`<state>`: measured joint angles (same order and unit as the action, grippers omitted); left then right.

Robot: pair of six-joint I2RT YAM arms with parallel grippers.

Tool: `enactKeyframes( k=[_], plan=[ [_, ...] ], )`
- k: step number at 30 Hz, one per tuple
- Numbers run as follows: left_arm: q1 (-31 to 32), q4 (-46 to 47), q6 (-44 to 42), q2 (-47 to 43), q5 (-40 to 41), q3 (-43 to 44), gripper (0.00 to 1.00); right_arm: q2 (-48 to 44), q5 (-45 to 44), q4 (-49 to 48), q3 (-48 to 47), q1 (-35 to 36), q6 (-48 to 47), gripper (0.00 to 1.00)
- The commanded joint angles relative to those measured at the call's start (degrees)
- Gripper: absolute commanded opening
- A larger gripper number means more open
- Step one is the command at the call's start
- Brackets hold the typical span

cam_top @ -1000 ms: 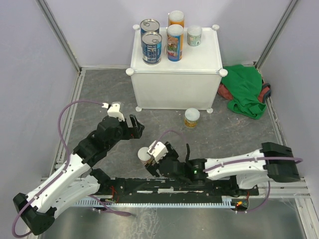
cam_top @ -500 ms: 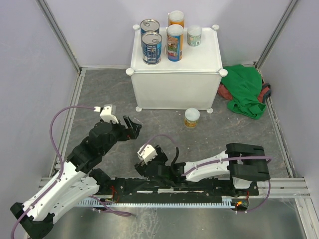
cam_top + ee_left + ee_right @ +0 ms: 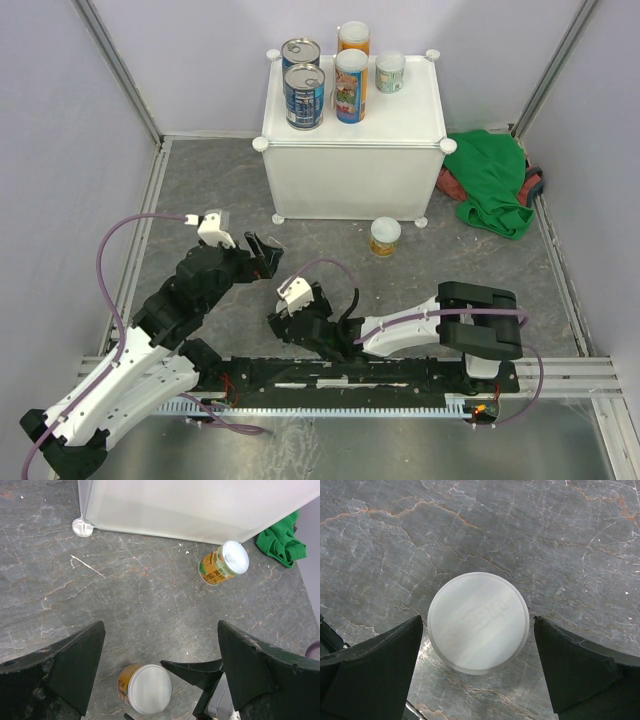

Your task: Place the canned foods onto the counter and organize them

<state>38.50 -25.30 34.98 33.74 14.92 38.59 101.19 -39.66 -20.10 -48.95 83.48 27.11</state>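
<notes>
My right end effector stood spread astride the pale-lidded can, not touching; I judged lowering squarely, then closing below the lid, advisable.

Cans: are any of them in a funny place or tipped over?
None tipped. But one yellow can stands on the floor by the counter's front foot, and a second can farther out in front. The other five cans sit on top.

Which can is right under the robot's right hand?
The pale-lidded can on the floor, framed by the open right gripper; the other floor can stands beside the counter.
</notes>
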Motion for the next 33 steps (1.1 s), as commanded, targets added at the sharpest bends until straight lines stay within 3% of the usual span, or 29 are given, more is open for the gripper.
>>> enactKeyframes(
  k=[1,3,6,9,12,18,33],
  plan=[
    [0.20,3.57,1.01,0.10,0.62,0.31,0.99,1.16,0.62,-5.23,-1.24,-0.50,1.31,0.99],
    [0.17,3.63,1.02,0.13,0.62,0.19,0.99,1.58,1.08,-7.24,-0.38,-0.72,1.22,0.92],
    [0.17,3.62,1.10,0.12,0.72,0.17,0.99,2.13,1.48,-8.85,0.48,-1.03,1.48,0.68],
    [0.17,3.55,1.20,-0.01,0.95,0.17,0.99,2.36,1.73,-10.14,1.23,-1.16,1.66,0.51],
    [0.17,3.44,1.40,-0.33,1.07,0.17,0.99,1.82,1.96,-10.74,2.05,-1.15,1.53,0.40],
    [0.17,3.31,1.99,-1.42,1.47,0.17,0.99,-1.36,2.05,-9.76,3.22,-0.64,0.43,0.31],
    [0.17,1.97,2.28,-4.30,2.63,0.04,0.99,-15.71,-4.41,3.05,0.34,2.72,-5.48,0.14]
  ],
)
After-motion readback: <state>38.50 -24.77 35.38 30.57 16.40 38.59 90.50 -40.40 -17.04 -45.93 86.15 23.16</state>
